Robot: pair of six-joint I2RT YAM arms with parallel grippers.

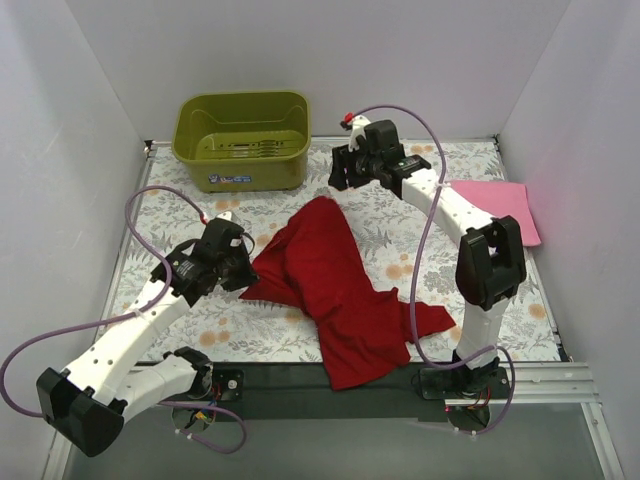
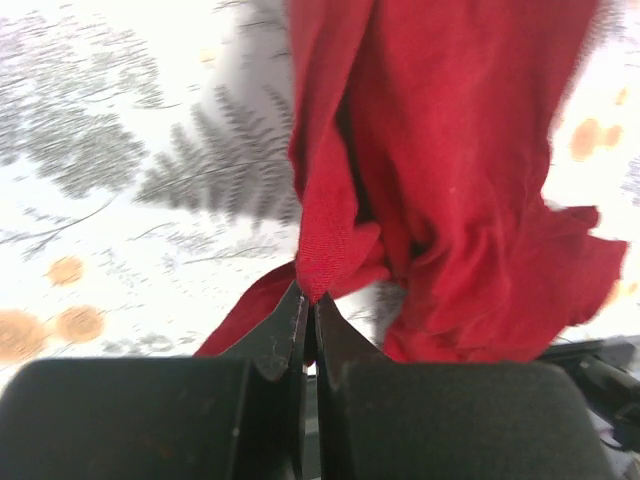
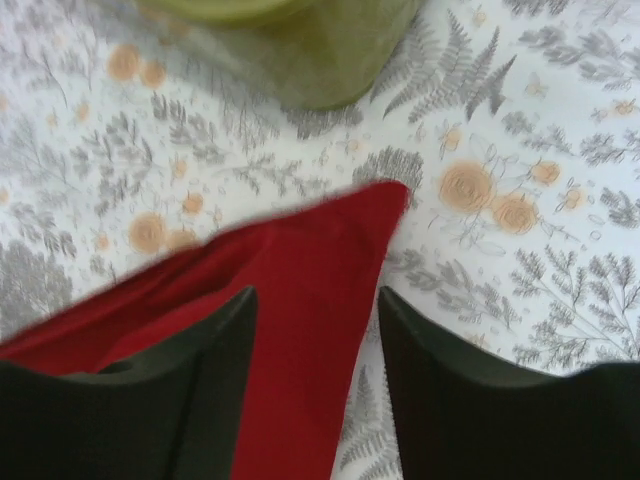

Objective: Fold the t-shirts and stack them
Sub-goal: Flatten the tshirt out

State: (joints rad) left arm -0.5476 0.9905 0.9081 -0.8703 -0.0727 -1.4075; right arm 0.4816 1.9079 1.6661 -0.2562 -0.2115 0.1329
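The deep red t-shirt (image 1: 340,290) lies crumpled across the middle of the flowered table, one end hanging over the front edge. My left gripper (image 1: 243,272) is shut on a fold of its left edge (image 2: 322,262) and holds it well above the table. My right gripper (image 1: 342,172) is open above the shirt's far corner (image 3: 330,260), not touching it. The light pink t-shirt (image 1: 500,205) lies folded flat at the right edge of the table.
An olive-green plastic tub (image 1: 243,138) stands at the back left, and its corner shows in the right wrist view (image 3: 320,50). White walls close in the table on three sides. A black rail (image 1: 280,385) runs along the front edge.
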